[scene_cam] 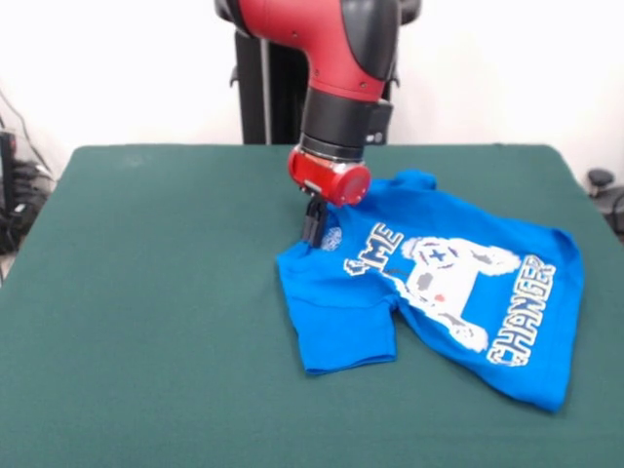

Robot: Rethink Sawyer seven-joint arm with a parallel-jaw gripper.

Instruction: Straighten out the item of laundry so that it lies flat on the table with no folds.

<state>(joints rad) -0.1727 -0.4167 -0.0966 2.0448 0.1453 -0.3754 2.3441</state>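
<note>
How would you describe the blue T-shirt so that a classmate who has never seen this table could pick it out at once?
Start at the large dark green table, then look toward its right half, just below the red-and-black arm's gripper. There lies the T-shirt, the only thing on the cloth: bright blue, rumpled, with a white game controller and "CHANGER" lettering.

Dark green table (pixel 146 322) w/ blue T-shirt (pixel 487 322) lying on it, right side, partly folded.

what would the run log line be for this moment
gripper: down at collar edge, grip unclear | blue GAME CHANGER T-shirt: lettering puckered near collar, near sleeve lying outward | green table | flat: no
</note>
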